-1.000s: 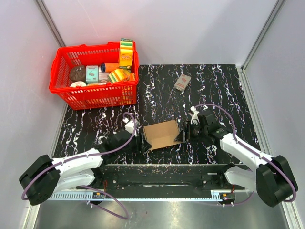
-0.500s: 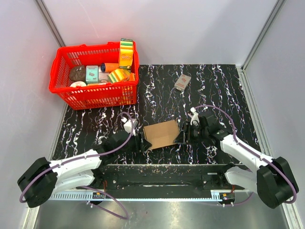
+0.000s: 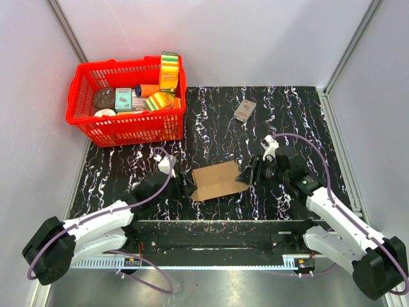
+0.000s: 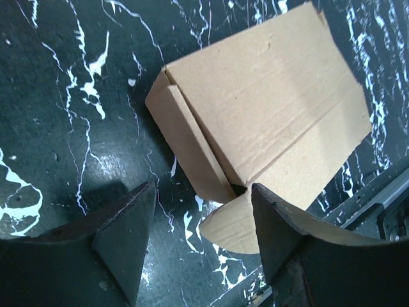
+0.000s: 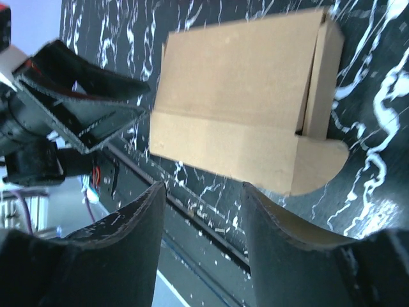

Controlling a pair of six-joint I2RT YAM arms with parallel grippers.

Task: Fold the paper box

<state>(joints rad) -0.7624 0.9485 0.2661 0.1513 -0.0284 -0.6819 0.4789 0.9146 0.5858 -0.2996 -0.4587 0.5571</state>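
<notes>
While looking down from above, find the paper box (image 3: 217, 181) lying flat on the black marbled table (image 3: 287, 115), nearer the arms than the red basket (image 3: 128, 131) and off to its right. Brown, partly folded, with a rounded flap poking out at each end. Flanked on the basket side by the left gripper (image 3: 185, 185), fingers (image 4: 121, 236) spread, pinching nothing. Flanked on the side away from the basket by the right gripper (image 3: 246, 174), fingers (image 5: 128, 236) likewise spread, pinching nothing. Contact with the cardboard: cannot tell. Level with the basket, farther right: small printed packet (image 3: 244, 110).
</notes>
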